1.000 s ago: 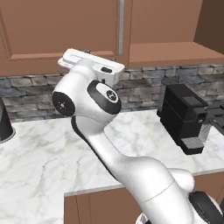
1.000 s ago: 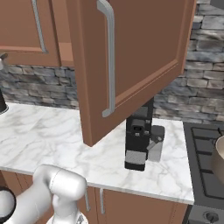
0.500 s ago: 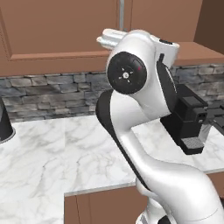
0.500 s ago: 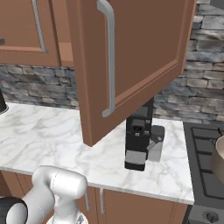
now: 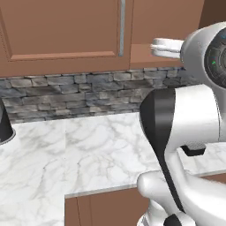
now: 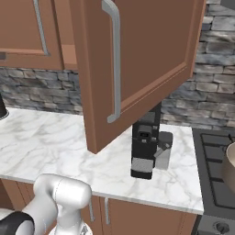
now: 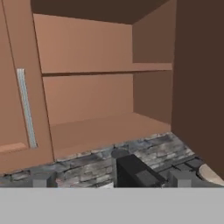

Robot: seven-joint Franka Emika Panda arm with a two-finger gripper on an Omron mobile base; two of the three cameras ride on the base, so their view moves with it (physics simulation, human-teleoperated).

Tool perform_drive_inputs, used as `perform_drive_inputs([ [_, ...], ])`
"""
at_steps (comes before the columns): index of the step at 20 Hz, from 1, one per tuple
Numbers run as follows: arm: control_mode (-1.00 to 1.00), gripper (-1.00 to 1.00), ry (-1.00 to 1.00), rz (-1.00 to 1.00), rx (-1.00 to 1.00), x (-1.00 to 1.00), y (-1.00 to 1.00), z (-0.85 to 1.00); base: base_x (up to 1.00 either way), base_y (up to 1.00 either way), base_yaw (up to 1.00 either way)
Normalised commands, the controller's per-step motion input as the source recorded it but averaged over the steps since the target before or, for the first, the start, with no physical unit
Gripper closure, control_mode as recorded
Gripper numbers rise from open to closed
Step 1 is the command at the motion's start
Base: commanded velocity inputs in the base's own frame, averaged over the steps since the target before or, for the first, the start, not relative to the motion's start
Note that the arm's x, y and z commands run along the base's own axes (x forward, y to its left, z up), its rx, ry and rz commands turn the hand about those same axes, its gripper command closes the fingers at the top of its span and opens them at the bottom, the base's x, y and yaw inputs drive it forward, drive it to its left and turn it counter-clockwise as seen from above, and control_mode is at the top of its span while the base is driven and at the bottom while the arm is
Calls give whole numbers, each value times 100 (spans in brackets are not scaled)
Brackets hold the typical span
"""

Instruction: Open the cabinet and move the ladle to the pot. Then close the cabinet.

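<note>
Cabinet right door open, left door shut.
Gripper faces bare shelves, fingers apart, holding nothing; ladle location undetermined; pot on stove, far right.

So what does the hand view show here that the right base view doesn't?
Hand view: the cabinet interior, two bare shelves, no ladle visible there. Right base view: the outer face of the swung-open right door with its bar handle, the marble counter and stove burners. Both: the closed left door, stone backsplash, black coffee machine and the pot's rim.
</note>
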Motion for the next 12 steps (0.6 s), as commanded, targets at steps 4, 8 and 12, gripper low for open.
perform_drive_inputs([
  [4, -100, -100, -3, 6, 0, -78, -71, -60, 0, 0, 0],
  [8, -100, -100, -16, 9, 0, -93, -49, -71, 0, 0, 0],
  [12, -100, -100, -20, 4, 0, -62, -48, -28, 0, 0, 0],
])
